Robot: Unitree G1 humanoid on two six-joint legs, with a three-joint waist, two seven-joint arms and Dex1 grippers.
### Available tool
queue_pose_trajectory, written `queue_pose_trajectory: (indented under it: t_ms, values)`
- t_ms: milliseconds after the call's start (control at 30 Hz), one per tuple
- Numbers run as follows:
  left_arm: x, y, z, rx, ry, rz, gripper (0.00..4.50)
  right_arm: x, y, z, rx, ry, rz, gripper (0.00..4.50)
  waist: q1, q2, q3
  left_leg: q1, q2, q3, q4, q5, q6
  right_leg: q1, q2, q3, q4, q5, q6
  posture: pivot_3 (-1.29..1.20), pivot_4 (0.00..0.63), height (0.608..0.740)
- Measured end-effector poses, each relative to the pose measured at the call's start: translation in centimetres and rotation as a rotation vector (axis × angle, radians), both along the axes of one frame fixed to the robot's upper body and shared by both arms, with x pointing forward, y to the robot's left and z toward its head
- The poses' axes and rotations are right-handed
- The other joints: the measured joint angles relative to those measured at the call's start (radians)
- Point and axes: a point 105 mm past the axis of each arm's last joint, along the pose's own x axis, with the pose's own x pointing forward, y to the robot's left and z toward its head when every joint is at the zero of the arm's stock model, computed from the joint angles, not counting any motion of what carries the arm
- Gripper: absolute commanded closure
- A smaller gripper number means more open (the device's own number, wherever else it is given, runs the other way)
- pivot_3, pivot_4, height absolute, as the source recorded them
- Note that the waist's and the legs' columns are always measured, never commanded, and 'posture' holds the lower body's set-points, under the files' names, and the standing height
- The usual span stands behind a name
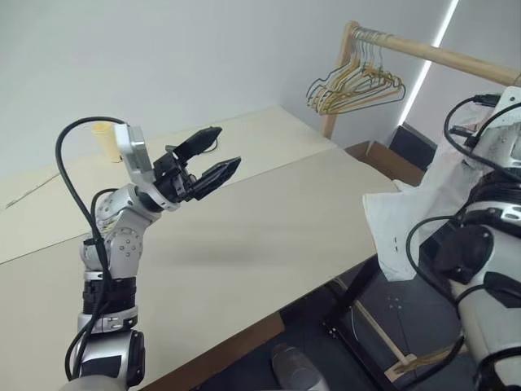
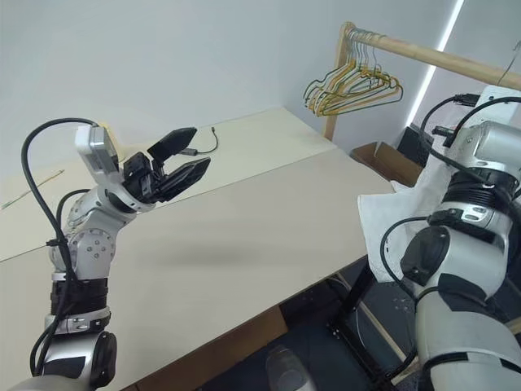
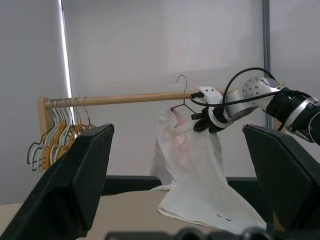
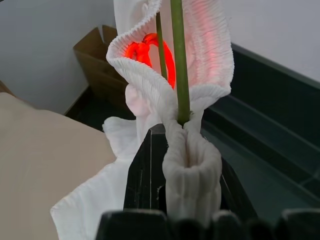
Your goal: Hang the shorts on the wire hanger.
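Beside table (image 1: pixel 269 220), shorts (image 3: pixel 192 172) in right claw (image 3: pixel 202 122)

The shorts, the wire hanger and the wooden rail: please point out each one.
shorts (image 3: pixel 192 172), left wrist view, on the hanging white fabric.
wire hanger (image 3: pixel 184 85), left wrist view, on its curved hook.
wooden rail (image 3: pixel 125 98), left wrist view, on the bare middle of the bar.

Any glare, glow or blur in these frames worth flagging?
Right wrist view: red glow lights the shorts waistband; the wire hanger is sharp. Left wrist view: bright strip beside the rail; near fingers dark, soft. Eye views: soft shadow on the table, bright strip by the rail.
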Motion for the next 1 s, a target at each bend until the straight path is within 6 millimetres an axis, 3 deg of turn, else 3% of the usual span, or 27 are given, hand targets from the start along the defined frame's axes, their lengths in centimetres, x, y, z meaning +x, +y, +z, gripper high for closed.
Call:
queue_pose_trajectory:
  t_ms: [233,567,800,1000]
  values:
    - [-0.2,0.4,-0.7,0.016,0.019,0.014,0.00,-0.6,-1.9,-1.9,0.111,0.014,-0.078,4.44,0.006,-0.001,0.001,0.000,0.000,0.002,-0.003,0.000,0.000,0.001,0.000,0.002,-0.002,-0.004,0.006,-0.28,0.000,0.740]
    - [-0.5,0.4,-0.4,0.030,0.002,0.012,0.00,-0.8,-2.1,-3.4,0.155,0.036,-0.131,4.44,0.023,-0.001,0.001,0.001,0.001,0.003,-0.007,0.000,0.000,0.006,0.001,0.002,-0.014,-0.002,0.009,-0.28,0.000,0.740]
    - [-0.5,0.4,-0.5,0.034,0.013,0.011,0.00,-1.2,-2.8,-3.4,0.027,0.094,-0.166,2.06,0.049,-0.001,0.001,0.001,0.001,0.003,-0.010,0.000,0.001,0.005,0.001,0.002,-0.015,-0.002,0.009,-0.27,0.000,0.740]
    - [-0.7,0.4,-0.4,0.037,0.008,0.010,0.00,-1.9,-3.7,0.2,-0.256,0.097,-0.284,0.03,0.061,0.000,0.001,0.000,0.001,0.004,-0.011,0.000,0.001,0.001,0.001,0.003,-0.014,0.002,0.002,-0.26,0.000,0.740]
